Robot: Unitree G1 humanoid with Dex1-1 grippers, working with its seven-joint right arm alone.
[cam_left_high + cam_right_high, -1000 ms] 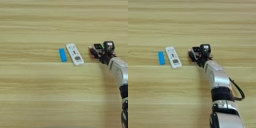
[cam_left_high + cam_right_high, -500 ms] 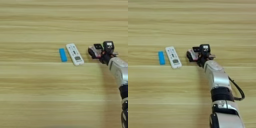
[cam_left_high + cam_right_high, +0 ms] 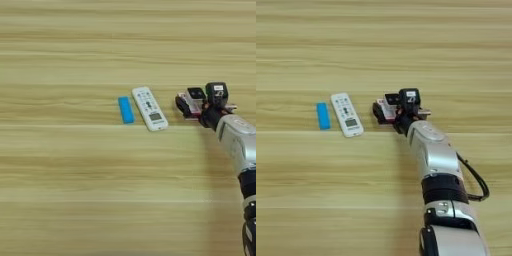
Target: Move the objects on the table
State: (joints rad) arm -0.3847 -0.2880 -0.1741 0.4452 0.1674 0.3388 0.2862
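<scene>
The red-and-white flat piece between the two black fingers is part of the right gripper, low over the table and just right of the long white remote. One finger shows on the near-left side of the piece and one on its far side, so the gripper is open.

The remote lies flat on the table, angled slightly, with its button end away from the camera and its screen end nearer. The blue bar lies flat just to the left of the remote, roughly parallel to it and apart from it. The two items form a short row along one plank line, and the gripper is at the right end of that row, near the remote but not touching it.

The silver forearm enters from the bottom edge and reaches up and leftward, which places the fingers to the right of the remote. This approach probably suits a thin, flat item: gripping across its edges gives a firmer hold than pressing from above.

No green bar or black block is visible.
</scene>
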